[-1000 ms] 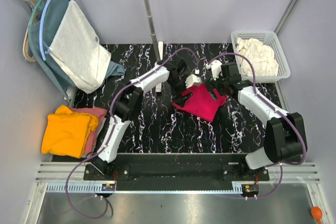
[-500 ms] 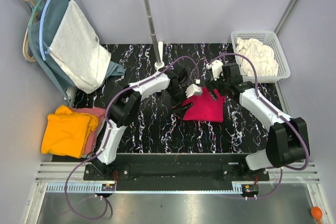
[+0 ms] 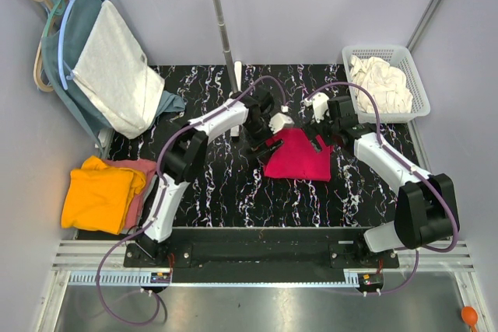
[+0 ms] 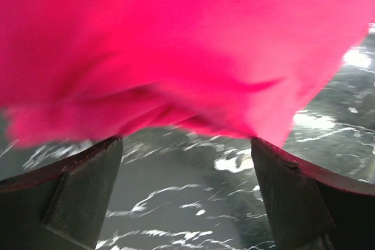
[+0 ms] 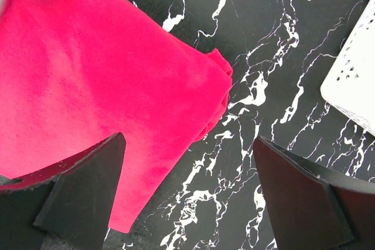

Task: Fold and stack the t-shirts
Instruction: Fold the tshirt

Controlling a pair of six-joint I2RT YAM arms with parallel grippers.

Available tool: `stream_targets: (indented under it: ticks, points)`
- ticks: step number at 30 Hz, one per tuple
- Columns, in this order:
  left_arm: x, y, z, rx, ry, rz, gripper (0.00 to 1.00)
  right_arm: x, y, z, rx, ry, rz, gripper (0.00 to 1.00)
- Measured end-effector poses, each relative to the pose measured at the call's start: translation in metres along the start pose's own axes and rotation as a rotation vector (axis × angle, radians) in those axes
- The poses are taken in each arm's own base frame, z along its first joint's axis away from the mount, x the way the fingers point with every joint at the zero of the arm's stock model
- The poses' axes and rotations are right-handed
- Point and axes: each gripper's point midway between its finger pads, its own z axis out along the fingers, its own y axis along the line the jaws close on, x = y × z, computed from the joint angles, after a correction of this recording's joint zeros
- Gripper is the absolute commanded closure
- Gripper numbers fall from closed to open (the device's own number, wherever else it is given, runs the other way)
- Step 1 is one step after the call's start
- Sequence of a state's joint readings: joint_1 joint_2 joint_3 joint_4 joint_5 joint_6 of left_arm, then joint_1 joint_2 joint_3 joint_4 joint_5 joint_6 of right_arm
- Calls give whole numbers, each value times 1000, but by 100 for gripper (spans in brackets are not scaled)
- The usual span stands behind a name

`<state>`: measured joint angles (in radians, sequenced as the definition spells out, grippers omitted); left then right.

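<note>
1. We see the crimson-pink t-shirt (image 3: 299,157) lying mostly flat on the black marbled desk (image 3: 226,184), right of the middle, between the two arms.
2. The left gripper (image 3: 263,142) sits at the shirt's left edge. Its jaws are spread wide and hold nothing.
3. In the left wrist view, the blurred pink cloth fills the upper part of the picture. It reaches down to the tips of the left gripper's fingers (image 4: 88,185), and we see bare desk between them.
4. The right gripper (image 3: 321,139) sits over the shirt's upper right corner. Its jaws are also fully apart and grip nothing.
5. In the right wrist view, one finger of the right gripper is over the cloth and the other over bare desk. A bunched corner of the shirt lies between them, further from the camera.
6. The orange-yellow t-shirt (image 3: 99,196) lies folded at the desk's left edge. It rests on top of the dusty pink t-shirt (image 3: 145,170), which peeks out on its right.
7. The cream-white t-shirt (image 3: 381,83) is piled in the white basket (image 3: 421,89) at the far right corner.
8. A pale grey-white garment (image 3: 117,68) and a teal-blue garment (image 3: 78,52) hang from the rack (image 3: 222,17) at the far left.
</note>
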<state>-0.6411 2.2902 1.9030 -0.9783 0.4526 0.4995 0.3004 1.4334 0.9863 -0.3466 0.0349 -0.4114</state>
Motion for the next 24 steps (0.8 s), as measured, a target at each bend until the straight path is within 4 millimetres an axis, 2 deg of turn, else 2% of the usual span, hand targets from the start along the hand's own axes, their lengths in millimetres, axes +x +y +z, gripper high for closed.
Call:
stream_targets:
  ticks: [8, 17, 20, 24]
  points:
    - [3, 31, -15, -90, -12, -58, 1, 3, 2, 2, -6, 10, -1, 0]
    - [-47, 39, -42, -127, -141, 4, 1, 4, 4, 3, -11, 12, -4, 0]
    - [-55, 41, -41, -124, -163, 10, 1, 8, 6, 4, -13, 19, -5, 0]
    - [-51, 44, -29, -108, -147, -2, 1, 11, 7, 4, -17, 27, -5, 0]
